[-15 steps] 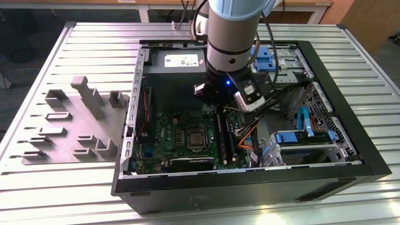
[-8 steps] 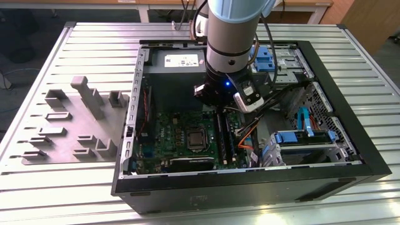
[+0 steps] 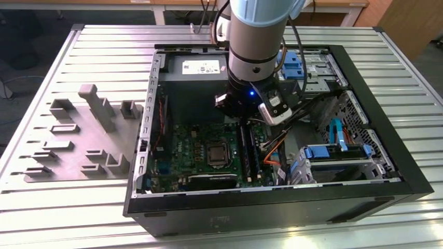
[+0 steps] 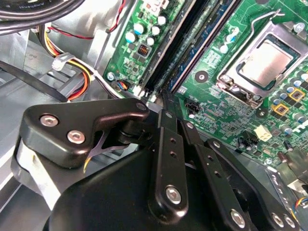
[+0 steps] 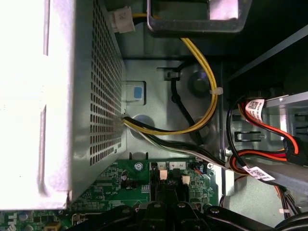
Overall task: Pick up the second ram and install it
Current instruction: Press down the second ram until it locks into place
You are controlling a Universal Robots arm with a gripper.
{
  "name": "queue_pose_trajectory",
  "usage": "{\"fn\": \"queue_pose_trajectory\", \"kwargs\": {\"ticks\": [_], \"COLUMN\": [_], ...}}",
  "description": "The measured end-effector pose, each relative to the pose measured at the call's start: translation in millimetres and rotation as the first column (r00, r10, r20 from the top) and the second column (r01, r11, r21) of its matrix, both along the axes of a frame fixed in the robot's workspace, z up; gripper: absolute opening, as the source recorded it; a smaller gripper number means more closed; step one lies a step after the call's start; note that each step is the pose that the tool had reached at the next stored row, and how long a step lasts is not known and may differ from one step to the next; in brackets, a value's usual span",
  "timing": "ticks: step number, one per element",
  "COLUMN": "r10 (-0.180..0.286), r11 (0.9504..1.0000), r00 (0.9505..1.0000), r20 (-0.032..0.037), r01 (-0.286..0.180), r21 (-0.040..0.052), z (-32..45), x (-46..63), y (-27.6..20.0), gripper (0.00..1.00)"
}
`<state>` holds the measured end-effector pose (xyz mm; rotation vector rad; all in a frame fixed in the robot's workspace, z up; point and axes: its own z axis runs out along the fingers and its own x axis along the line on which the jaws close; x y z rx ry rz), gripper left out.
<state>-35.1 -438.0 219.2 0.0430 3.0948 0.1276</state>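
**Gripper down at the memory slots inside the open case**

Slatted metal table (image 3: 415,129) carries an open computer case (image 3: 277,207), which sits toward the exterior view's right of the table. A grey fixture plate (image 3: 76,150) lies near the table's edge on the exterior view's left, well apart from the arm. The robot arm (image 3: 256,41) comes down into the case's middle. The power supply (image 3: 197,67) sits against the case's far wall. The green motherboard (image 3: 187,150) lies on the case floor, with the CPU socket (image 3: 218,154) near its centre. Yellow cables (image 5: 207,72) curve past the supply's perforated side.

In the second wrist view the gripper (image 4: 166,98) is low over the board, its jaws drawn together with no visible gap and nothing between them. The tip is right at the power supply end of the long slots. The second ram (image 4: 202,43) lies along a slot beside the CPU socket, lengthwise and upright. Cannot tell whether the tip touches it or whether it is latched.
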Motion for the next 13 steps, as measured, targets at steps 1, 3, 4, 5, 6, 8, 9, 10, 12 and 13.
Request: {"fn": "queue_pose_trajectory", "kwargs": {"ticks": [1,3,4,5,6,8,9,10,12,13], "r10": [0.0,0.0,0.0,0.0,0.0,0.0,0.0,0.0,0.0,0.0], "r11": [1.0,1.0,1.0,1.0,1.0,1.0,1.0,1.0,1.0,1.0], "r00": [1.0,1.0,1.0,1.0,1.0,1.0,1.0,1.0,1.0,1.0], "r20": [0.0001,0.0003,0.0001,0.0001,0.0001,0.0001,0.0002,0.0002,0.0002,0.0001], "r01": [0.0,0.0,0.0,0.0,0.0,0.0,0.0,0.0,0.0,0.0], "r21": [0.0001,0.0007,0.0004,0.0004,0.0003,0.0002,0.0003,0.0003,0.0004,0.0002], "z": [-0.1,-0.9,-1.6,-1.9,-2.0,-2.0,-2.0,-2.1,-2.7,-2.8], "x": [0.0,0.1,0.0,0.0,0.0,0.0,0.0,0.0,0.0,0.0], "y": [0.0,0.1,0.1,0.1,0.0,0.0,0.0,0.1,0.1,0.0], "gripper": [0.11,0.11,0.11,0.11,0.11,0.11,0.11,0.11,0.11,0.11]}}
